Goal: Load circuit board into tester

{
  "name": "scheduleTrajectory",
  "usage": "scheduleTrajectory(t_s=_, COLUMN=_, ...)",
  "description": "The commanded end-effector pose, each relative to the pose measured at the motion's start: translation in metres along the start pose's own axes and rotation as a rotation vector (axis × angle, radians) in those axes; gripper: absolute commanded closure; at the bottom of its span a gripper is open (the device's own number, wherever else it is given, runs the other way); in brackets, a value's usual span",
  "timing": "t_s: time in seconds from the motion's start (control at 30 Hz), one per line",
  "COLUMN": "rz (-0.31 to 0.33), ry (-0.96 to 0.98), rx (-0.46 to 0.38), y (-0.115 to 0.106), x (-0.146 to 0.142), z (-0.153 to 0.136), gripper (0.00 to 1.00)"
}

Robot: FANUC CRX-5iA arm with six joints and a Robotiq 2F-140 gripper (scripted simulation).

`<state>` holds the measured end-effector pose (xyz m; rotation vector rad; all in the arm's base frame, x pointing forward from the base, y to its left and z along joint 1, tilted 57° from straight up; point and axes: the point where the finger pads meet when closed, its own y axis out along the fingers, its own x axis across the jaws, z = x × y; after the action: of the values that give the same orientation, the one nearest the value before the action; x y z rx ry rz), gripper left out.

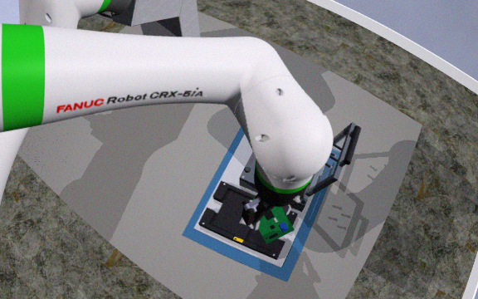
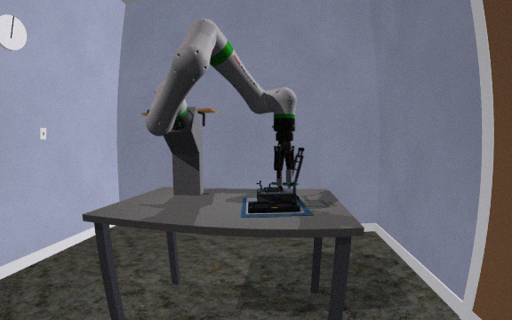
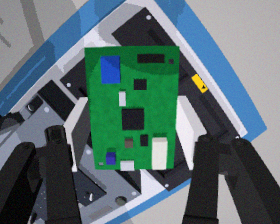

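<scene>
My gripper (image 3: pixel 133 111) (image 1: pixel 269 213) (image 2: pixel 284 179) is shut on the green circuit board (image 3: pixel 131 106) (image 1: pixel 275 227) (image 2: pixel 290 183), its fingers on the two long edges. The board is face up and level, lifted a little above the black tray (image 1: pixel 226 205) (image 3: pixel 132 28) (image 2: pixel 274 207). Its white connector (image 3: pixel 159 152) is at the end nearer the wrist camera, and a blue part is at the far end. The grey tester (image 1: pixel 248 169) (image 3: pixel 20 136) stands behind the tray, with its lid (image 1: pixel 343 151) (image 2: pixel 300 161) standing open. My arm hides the tester's plate, pins and hook in the top view.
Tray and tester sit on a white sheet framed by a blue mat (image 1: pixel 218 174) (image 3: pixel 211 50) (image 2: pixel 244 209) on the grey table (image 1: pixel 139 208) (image 2: pixel 194 218). A yellow mark (image 1: pixel 238 239) (image 3: pixel 199 83) is on the tray's front edge. The robot's pedestal (image 2: pixel 188 156) stands at the table's back.
</scene>
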<state>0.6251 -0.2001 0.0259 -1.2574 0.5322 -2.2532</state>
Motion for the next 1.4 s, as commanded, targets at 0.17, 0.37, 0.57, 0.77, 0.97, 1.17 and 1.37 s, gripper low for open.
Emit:
scheduleTrajectory(t_s=0.17, rz=-0.001, ry=0.187, rx=0.008, y=-0.0002, x=-0.0002, z=0.0001, gripper=0.54)
scheduleTrajectory(t_s=0.37, rz=0.0, ry=0.312, rx=0.008, y=-0.0002, x=-0.0002, z=0.0001, gripper=0.54)
scheduleTrajectory(t_s=0.57, rz=0.0, ry=0.427, rx=0.008, y=-0.0002, x=-0.0002, z=0.0001, gripper=0.54)
scheduleTrajectory(t_s=0.77, rz=0.0, ry=0.496, rx=0.008, y=-0.0002, x=-0.0002, z=0.0001, gripper=0.54)
scheduleTrajectory(t_s=0.97, rz=0.001, ry=0.59, rx=0.008, y=-0.0002, x=-0.0002, z=0.0001, gripper=0.54)
scheduleTrajectory(t_s=1.17, rz=0.001, ry=0.67, rx=0.008, y=-0.0002, x=-0.0002, z=0.0001, gripper=0.54)
scheduleTrajectory(t_s=1.37, rz=0.001, ry=0.717, rx=0.008, y=-0.0002, x=-0.0002, z=0.0001, gripper=0.54)
